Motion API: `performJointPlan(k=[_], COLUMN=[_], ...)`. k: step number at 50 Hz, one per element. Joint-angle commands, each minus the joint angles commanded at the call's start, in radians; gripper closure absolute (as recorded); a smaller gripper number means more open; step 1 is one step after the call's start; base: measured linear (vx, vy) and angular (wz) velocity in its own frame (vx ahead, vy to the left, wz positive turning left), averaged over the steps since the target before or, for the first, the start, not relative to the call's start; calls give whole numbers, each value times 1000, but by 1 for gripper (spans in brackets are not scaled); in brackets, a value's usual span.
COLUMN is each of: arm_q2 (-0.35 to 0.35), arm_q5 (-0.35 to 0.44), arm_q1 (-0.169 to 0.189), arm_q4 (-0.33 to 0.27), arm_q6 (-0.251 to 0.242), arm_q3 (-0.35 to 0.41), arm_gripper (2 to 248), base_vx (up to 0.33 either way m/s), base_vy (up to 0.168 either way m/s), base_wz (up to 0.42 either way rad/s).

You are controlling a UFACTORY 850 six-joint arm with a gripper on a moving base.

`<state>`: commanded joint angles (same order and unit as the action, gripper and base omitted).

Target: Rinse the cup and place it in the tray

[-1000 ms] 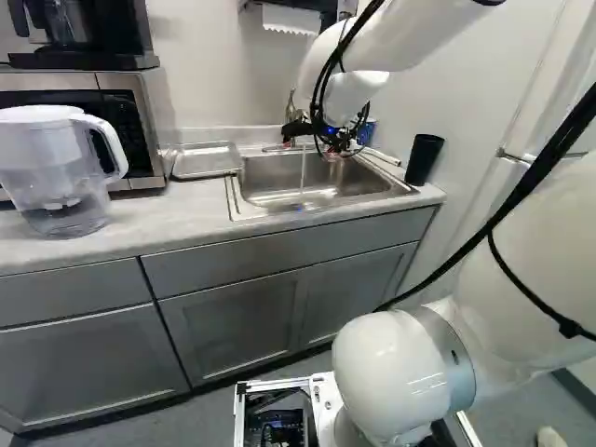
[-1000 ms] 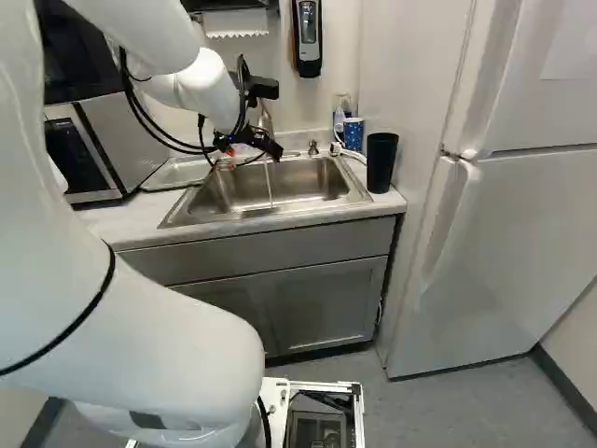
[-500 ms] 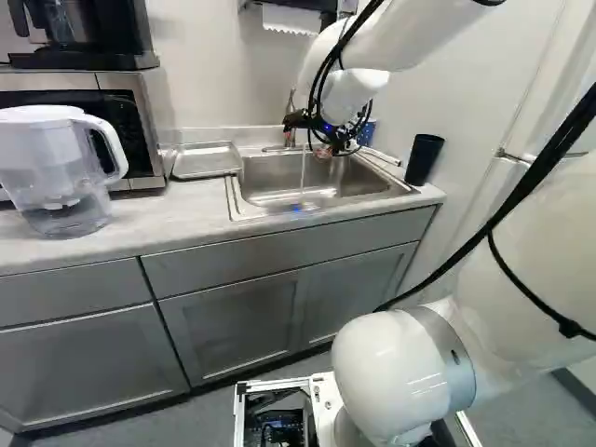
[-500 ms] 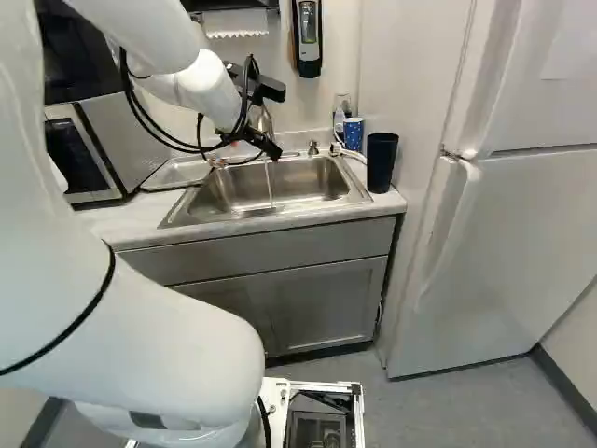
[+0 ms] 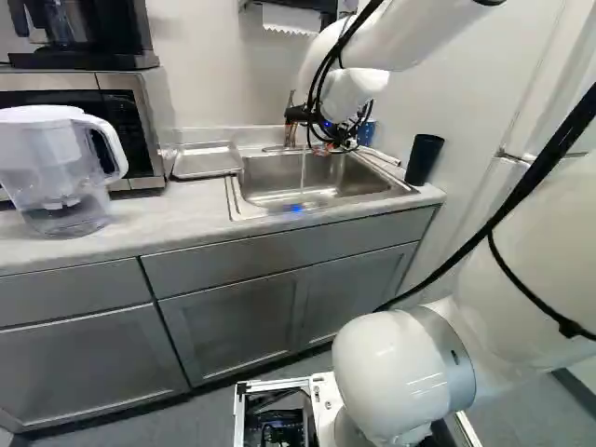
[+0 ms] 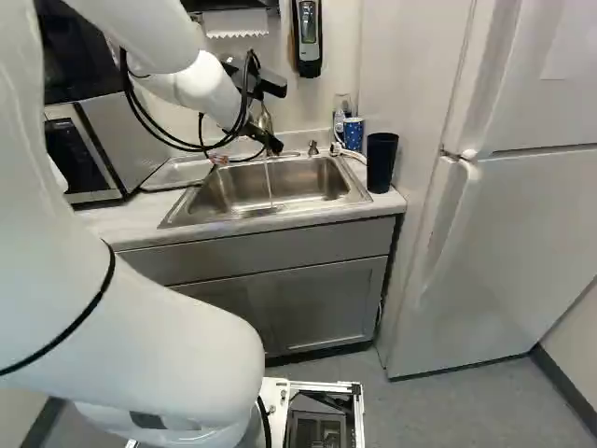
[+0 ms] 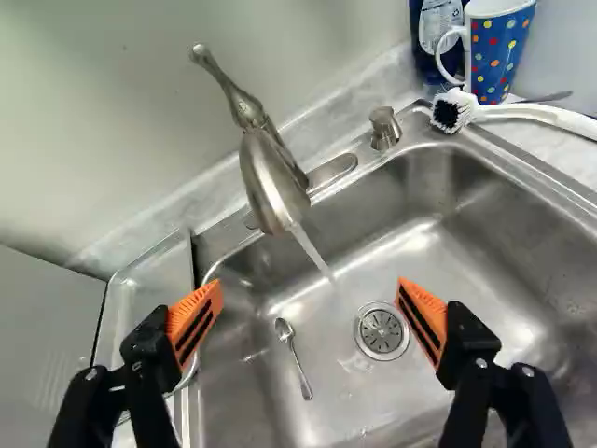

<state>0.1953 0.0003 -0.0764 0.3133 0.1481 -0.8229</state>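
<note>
Presently, gripper [image 7: 310, 289], wrist view: standing wide, fingers well apart, with no cup between them, and aiming down at the sink [image 7: 522, 280].
Water [image 7: 311, 250], wrist view: running from the faucet [image 7: 270, 191] into the basin, ahead of the fingertips.
Blue mug [image 7: 499, 47], wrist view: standing upright ahead of the gripper, beyond the sink's corner, its long axis rising from the counter; the white brush [image 7: 541, 114] is lying just before it.
Tray [image 7: 149, 289], wrist view: lying beside the sink, across the gripper from the mug.
Black cup [image 5: 424, 159], left base view: standing at the upper right of the frame, to the right of the sink, while the gripper is hanging over the basin to its left.
Both cups, right base view: standing right of the gripper, in the upper right of the frame, the black one nearer and just beside the mug; the tray is lying at the upper left.
Deciding line, my judgement: whichever cup the task is meaning, which I am not able to tell, the gripper is needing to go right for it, then left past the stream to the tray.
</note>
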Motion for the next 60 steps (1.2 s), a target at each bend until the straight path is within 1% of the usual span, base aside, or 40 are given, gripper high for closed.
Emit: performJointPlan(k=[9,24,48,60], arm_q2=[1,-2,-1,-1], arm_q5=[34,78,130,155], arm_q1=[7,37,40,53], arm_q4=[8,20,22,35], arm_q6=[0,0,0,0], arm_q3=[1,-1,-1,-1], arm_gripper=[3,3,3,3], base_vx=[0,0,0,0], base_vy=[0,0,0,0], base_wz=[0,0,0,0])
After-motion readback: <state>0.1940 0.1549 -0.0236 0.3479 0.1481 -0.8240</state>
